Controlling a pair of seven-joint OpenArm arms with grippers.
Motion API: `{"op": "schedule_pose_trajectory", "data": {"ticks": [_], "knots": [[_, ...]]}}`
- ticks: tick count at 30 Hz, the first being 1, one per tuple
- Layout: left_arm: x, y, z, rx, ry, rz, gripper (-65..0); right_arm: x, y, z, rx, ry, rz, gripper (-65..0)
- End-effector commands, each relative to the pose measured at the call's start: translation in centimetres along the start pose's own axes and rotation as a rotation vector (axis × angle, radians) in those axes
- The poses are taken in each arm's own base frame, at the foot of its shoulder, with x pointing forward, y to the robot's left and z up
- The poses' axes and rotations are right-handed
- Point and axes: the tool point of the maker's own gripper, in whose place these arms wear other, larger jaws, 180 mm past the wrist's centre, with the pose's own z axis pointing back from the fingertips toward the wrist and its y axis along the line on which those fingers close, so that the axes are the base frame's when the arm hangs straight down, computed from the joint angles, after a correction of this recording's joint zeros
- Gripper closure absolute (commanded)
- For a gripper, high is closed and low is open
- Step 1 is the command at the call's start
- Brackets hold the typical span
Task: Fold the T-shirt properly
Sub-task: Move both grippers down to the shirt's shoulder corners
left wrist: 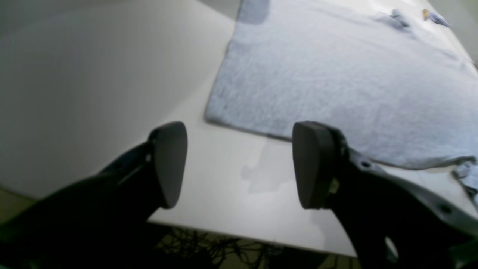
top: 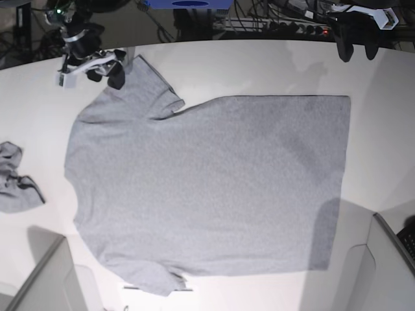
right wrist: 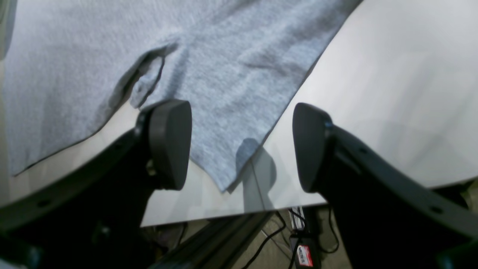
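I see the T-shirt (top: pixel 207 188) spread flat across the white table (top: pixel 259 65), apparently unfolded. My left gripper (left wrist: pixel 239 164) and right gripper (right wrist: pixel 241 145) hover open-jawed, holding nothing; folding remains.

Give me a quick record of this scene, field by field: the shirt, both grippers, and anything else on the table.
T-shirt: spread flat on the white table, no lettering showing, neck toward the base view's left
Sleeves: both laid out, one by the right gripper, one at the table's opposite edge
Left gripper: open, empty, over bare table just off the shirt's hem corner
Right gripper: open, empty, over the tip of a sleeve
Other cloth: small grey cloth lump, apart from the shirt
Folding: not yet begun
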Motion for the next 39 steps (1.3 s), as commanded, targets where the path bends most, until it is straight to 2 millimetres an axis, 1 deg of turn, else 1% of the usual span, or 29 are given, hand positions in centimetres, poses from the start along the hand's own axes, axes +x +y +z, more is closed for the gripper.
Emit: {"op": "schedule_pose_trajectory", "data": {"ticks": [1,3,5,8,10,12,14,17,21,23,24,26,28,31,35,37,39], "knots": [[1.1,0.3,0.3,0.003,-0.032,-0.006,-42.0,0.8,-0.3,0.2,-0.002,-0.023,0.001,-38.1],[1.2,1.0,0.3,0.015,-0.035,-0.018,-42.1,0.8,-1.4,-0.2,-0.025,0.000,-0.020,-38.1],[1.4,1.2,0.0,0.026,-0.047,-0.003,-42.3,0.5,-2.8,-0.5,-0.056,0.028,-0.052,-38.1],[0.8,2.7,0.1,0.080,-0.044,0.057,-42.5,-0.1,-4.8,-0.9,-0.092,0.064,-0.106,-38.4],[0.7,3.7,-0.2,0.090,-0.041,0.075,-42.3,-0.4,-5.5,-1.3,-0.101,0.084,-0.130,-38.4],[0.4,4.2,-0.2,0.085,-0.036,0.114,-42.1,-0.7,-5.9,-1.7,-0.099,0.111,-0.130,-38.4],[0.4,4.7,-0.3,0.093,-0.044,0.164,-42.1,-1.3,-5.5,-2.2,-0.085,0.129,-0.133,-38.4],[0.7,5.3,-0.5,0.103,-0.047,0.182,-42.1,-1.7,-4.8,-2.6,-0.065,0.148,-0.123,-38.4],[1.1,5.2,-1.1,0.096,-0.068,0.187,-42.1,-2.5,-3.6,-3.1,-0.032,0.178,-0.111,-38.4],[0.5,5.0,-1.4,0.090,-0.035,0.190,-42.1,-3.0,-2.9,-3.3,-0.015,0.191,-0.104,-38.4],[0.3,4.7,-1.9,0.079,-0.020,0.194,-42.1,-3.2,-2.7,-3.3,-0.011,0.196,-0.101,-38.4],[0.6,5.3,-2.7,0.091,-0.009,0.186,-42.1,-3.7,-2.3,-3.4,0.000,0.211,-0.097,-38.4],[0.4,6.7,-2.8,0.141,0.002,0.191,-42.1,-3.9,-2.2,-3.4,0.001,0.213,-0.098,-38.4],[1.1,8.3,-3.1,0.192,-0.015,0.205,-42.5,-4.3,-2.3,-3.1,-0.002,0.223,-0.102,-38.4],[2.3,7.9,-3.8,0.120,-0.015,0.232,-42.1,-4.6,-2.3,-3.1,-0.001,0.232,-0.106,-38.4],[2.8,8.5,-3.9,0.131,-0.015,0.239,-42.1,-4.6,-2.3,-3.0,-0.001,0.233,-0.106,-38.4],[3.0,9.3,-3.8,0.152,0.002,0.218,-42.1,-5.2,-2.5,-2.7,-0.008,0.246,-0.111,-38.4]]}}
